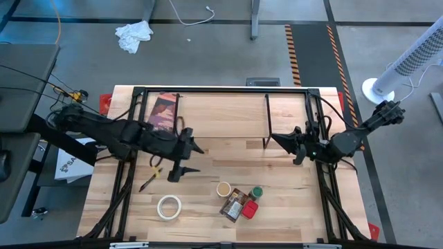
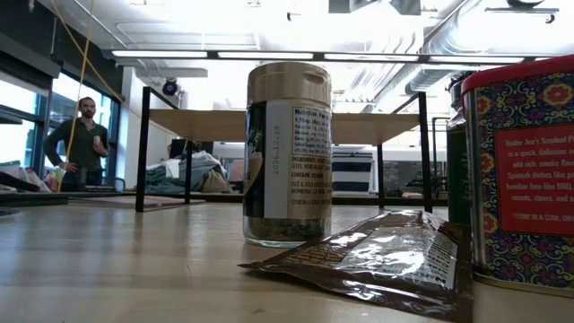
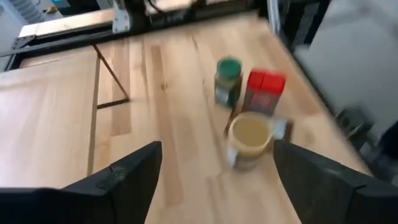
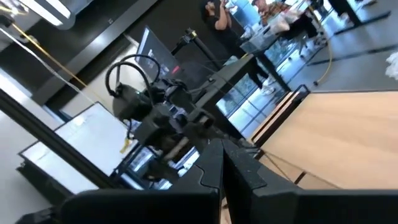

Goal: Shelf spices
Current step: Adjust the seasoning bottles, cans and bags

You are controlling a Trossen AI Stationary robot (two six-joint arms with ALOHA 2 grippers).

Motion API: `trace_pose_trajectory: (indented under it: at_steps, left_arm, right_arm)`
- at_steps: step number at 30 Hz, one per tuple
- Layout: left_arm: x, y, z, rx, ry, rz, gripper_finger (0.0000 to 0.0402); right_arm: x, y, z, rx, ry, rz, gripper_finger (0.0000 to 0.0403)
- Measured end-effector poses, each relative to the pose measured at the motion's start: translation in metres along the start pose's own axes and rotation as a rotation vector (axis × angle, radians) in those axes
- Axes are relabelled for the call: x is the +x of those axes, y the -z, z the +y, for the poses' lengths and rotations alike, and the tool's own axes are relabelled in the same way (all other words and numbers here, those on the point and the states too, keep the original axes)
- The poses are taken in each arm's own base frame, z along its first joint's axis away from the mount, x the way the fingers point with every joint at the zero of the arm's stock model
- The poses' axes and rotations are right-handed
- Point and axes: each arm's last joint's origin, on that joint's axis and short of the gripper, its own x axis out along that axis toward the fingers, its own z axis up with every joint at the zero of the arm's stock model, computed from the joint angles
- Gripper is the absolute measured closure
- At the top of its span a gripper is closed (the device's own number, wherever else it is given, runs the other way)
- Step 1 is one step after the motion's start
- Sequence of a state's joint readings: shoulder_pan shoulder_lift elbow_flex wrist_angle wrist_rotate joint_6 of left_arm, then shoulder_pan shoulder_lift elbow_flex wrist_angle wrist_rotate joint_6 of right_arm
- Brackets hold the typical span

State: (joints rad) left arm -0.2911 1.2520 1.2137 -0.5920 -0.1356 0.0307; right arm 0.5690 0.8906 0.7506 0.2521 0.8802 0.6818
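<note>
On the light wooden table (image 1: 277,207), the shelf (image 1: 228,114) spans the far half, and the four spices cluster well in front of it near the front edge: the tan-lidded jar (image 1: 223,189), green-lidded jar (image 1: 257,193), red tin (image 1: 250,209) and flat packet (image 1: 232,205), with a white tape roll (image 1: 168,207) to their left and a grey concrete floor beyond. The left gripper (image 1: 188,158) reaches in from the left in front of the shelf with jaws spread wide, while the right gripper (image 1: 280,141) hangs at the shelf's right end with fingers pressed together. The low view shows a person (image 2: 82,144) standing in the room behind the shelf; the left wrist view shows the tan-lidded jar between its own fingers (image 3: 130,177).
</note>
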Motion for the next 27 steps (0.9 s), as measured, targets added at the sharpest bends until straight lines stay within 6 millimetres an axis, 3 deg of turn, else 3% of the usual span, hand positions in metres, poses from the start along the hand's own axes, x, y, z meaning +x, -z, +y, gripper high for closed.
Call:
trace_pose_trajectory:
  at_steps: [17, 27]
  left_arm:
    - [0.101, 0.018, -0.011, 0.157, 0.231, 0.147, 0.0086]
    - [0.124, 0.023, -0.017, 0.171, 0.286, 0.141, 0.0086]
  right_arm:
    - [-0.001, 0.014, -0.010, 0.075, 0.040, 0.146, 0.0403]
    - [-0.002, 0.017, -0.012, 0.062, 0.043, 0.185, 0.0403]
